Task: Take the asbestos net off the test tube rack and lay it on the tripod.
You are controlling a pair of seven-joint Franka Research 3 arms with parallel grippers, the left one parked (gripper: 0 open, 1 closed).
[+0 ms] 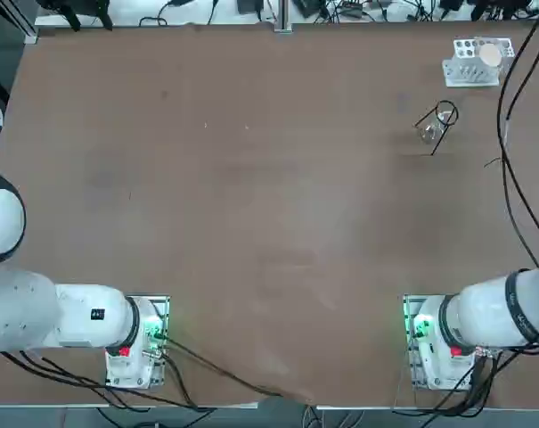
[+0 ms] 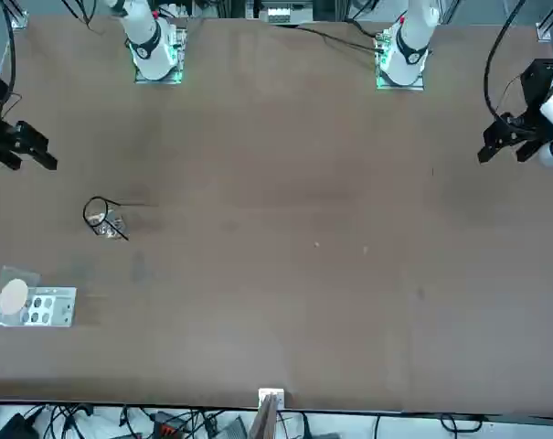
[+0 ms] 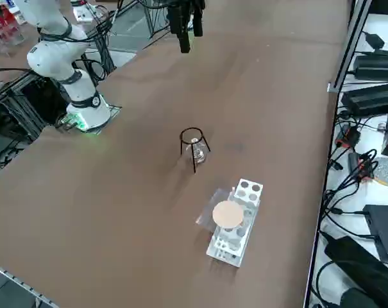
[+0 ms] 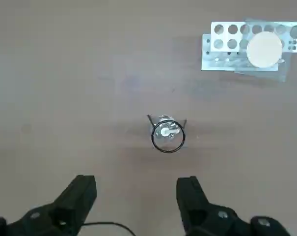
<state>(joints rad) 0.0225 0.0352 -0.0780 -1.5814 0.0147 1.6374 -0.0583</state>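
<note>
The asbestos net [image 4: 263, 48], grey mesh with a pale round disc, lies flat on one end of the white test tube rack [image 4: 222, 44]. It also shows from the side, net [image 3: 227, 213] on rack [image 3: 248, 190], and from overhead, net [image 1: 490, 55] on rack [image 1: 465, 71]. The tripod [image 4: 168, 133], thin dark wire with a ring top, stands apart from the rack with nothing on it. My right gripper [image 4: 136, 183] hangs high above the table, short of the tripod, open and empty. From the front it shows as gripper [image 2: 40, 151] near tripod [image 2: 101, 218].
A small clear object [image 3: 196, 152] sits inside the tripod's legs. Black cables [image 1: 510, 134] trail along the table's right edge near the rack. Power strips and more cables [image 3: 373, 96] lie just past that edge. My right arm's base [image 1: 434, 343] is at the near edge.
</note>
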